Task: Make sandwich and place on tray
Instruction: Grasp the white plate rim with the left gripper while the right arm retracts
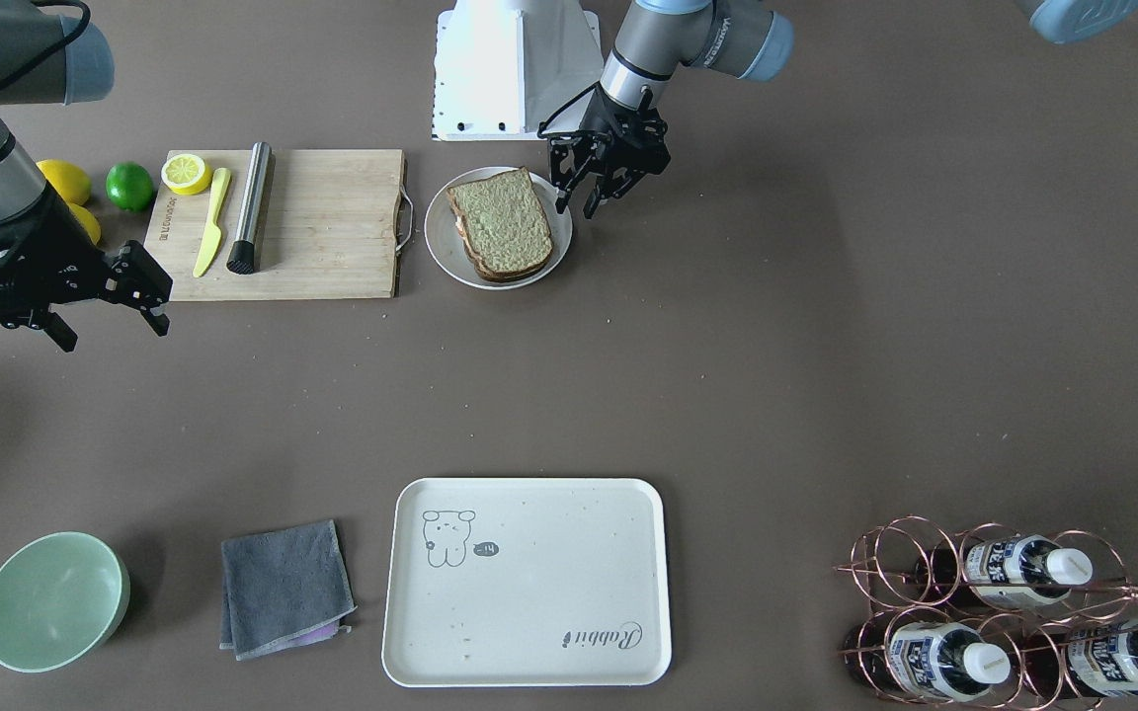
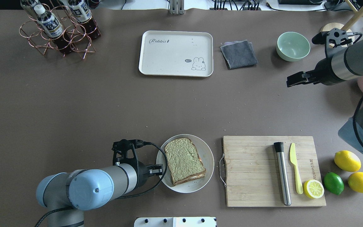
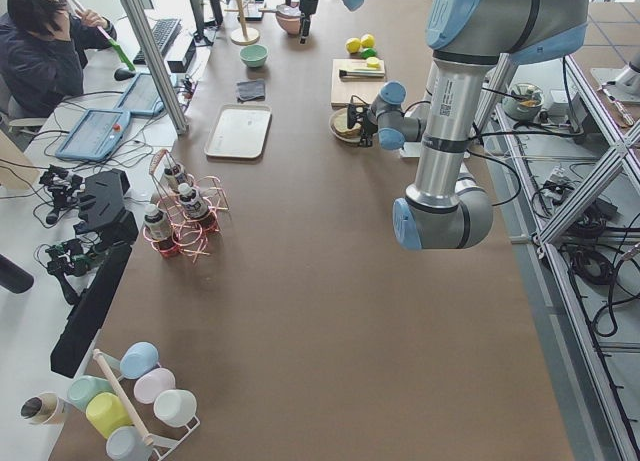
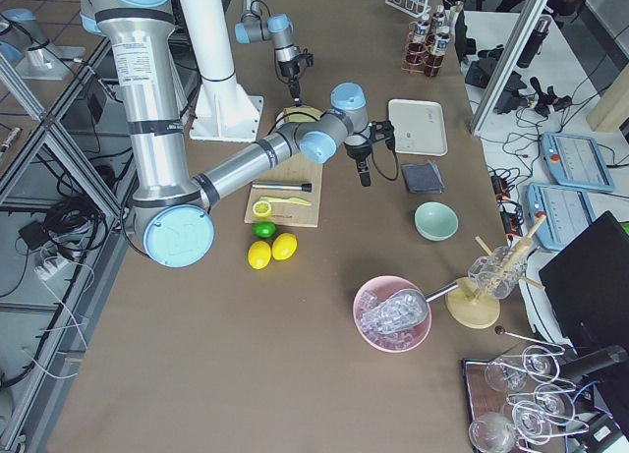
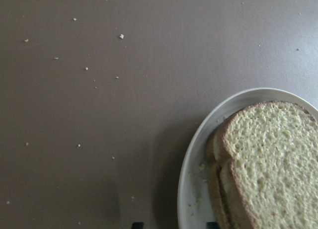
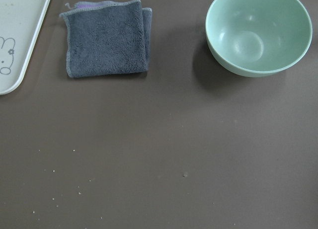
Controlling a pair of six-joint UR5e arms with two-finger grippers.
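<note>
The sandwich (image 1: 502,222), two speckled brown-crusted slices stacked, lies on a round white plate (image 1: 443,247) beside the cutting board. Only a thin pale strip of filling shows between the slices in the overhead view (image 2: 184,160). My left gripper (image 1: 577,202) is open and empty, close to the plate's rim, with its tips apart from the bread. In the left wrist view the sandwich (image 5: 271,159) fills the lower right corner. The cream tray (image 1: 529,592) with the bunny drawing lies bare at the table's far side (image 2: 175,60). My right gripper (image 1: 113,334) is wide open and empty, hovering off the board's end.
The wooden cutting board (image 1: 332,227) holds a steel muddler (image 1: 251,207), a yellow knife (image 1: 211,222) and a lemon half (image 1: 186,173). Lemons and a lime (image 1: 129,186) lie beyond it. A grey towel (image 6: 107,38) and green bowl (image 6: 258,30) sit beside the tray. A bottle rack (image 1: 1014,612) stands in a corner.
</note>
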